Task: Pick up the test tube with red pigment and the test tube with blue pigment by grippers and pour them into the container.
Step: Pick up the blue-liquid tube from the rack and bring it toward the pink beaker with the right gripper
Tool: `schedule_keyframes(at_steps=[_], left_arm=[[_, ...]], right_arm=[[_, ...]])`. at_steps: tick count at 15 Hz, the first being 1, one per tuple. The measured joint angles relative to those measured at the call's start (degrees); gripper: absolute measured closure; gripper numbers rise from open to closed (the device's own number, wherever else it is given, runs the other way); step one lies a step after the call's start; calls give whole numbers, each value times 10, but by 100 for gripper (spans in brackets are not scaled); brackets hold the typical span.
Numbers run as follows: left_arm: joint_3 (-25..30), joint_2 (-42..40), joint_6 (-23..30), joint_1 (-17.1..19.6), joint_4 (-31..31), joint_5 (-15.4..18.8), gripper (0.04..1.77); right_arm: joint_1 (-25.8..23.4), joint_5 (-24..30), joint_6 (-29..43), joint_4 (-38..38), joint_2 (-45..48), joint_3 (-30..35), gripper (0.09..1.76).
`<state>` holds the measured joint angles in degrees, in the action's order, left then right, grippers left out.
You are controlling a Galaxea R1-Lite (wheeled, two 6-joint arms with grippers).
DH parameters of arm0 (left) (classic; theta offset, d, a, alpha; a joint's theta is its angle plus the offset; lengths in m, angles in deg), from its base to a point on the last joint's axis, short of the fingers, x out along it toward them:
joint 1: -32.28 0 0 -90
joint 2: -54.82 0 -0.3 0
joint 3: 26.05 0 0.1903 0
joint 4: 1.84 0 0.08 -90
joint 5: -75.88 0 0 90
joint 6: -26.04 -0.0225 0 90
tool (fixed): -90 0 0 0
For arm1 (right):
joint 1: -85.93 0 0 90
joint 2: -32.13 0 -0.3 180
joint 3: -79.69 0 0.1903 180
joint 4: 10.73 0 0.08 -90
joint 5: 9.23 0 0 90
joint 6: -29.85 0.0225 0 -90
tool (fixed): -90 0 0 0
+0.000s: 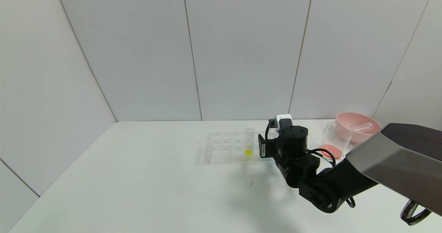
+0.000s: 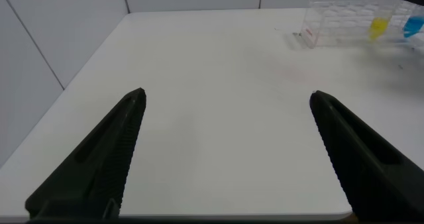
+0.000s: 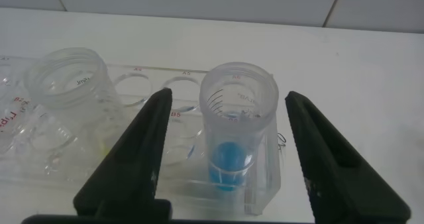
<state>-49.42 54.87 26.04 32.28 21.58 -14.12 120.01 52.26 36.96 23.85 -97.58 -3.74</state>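
The test tube with blue pigment stands upright in the end hole of the clear tube rack. My right gripper is open, with one finger on each side of the tube's upper part and not touching it. In the head view my right arm's wrist hides that tube at the rack's right end. The container stands to the right of the rack and holds orange-red liquid at its bottom. No tube with red pigment shows. My left gripper is open and empty above bare table, far from the rack.
A tube with yellow liquid stands in the rack beside the blue one. A pink bowl behind the beaker holds an empty clear tube. White walls close the table at the back and left.
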Motion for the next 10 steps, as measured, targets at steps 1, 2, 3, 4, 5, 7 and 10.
schedule_keyframes(at_steps=[1,2,3,4,5,7,10], left_arm=[[0,0,0,0,0,0,5],[0,0,0,0,0,0,5],[0,0,0,0,0,0,5],[0,0,0,0,0,0,5],[0,0,0,0,0,0,5],[0,0,0,0,0,0,5],[0,0,0,0,0,0,5]], right_arm=[[0,0,0,1,0,1,77],[0,-1,0,2,1,2,89],[1,-1,0,2,2,4,99],[2,-2,0,2,3,5,108],[3,-3,0,2,4,6,135],[5,-4,-1,2,6,6,135],[8,-5,-1,1,8,6,135]])
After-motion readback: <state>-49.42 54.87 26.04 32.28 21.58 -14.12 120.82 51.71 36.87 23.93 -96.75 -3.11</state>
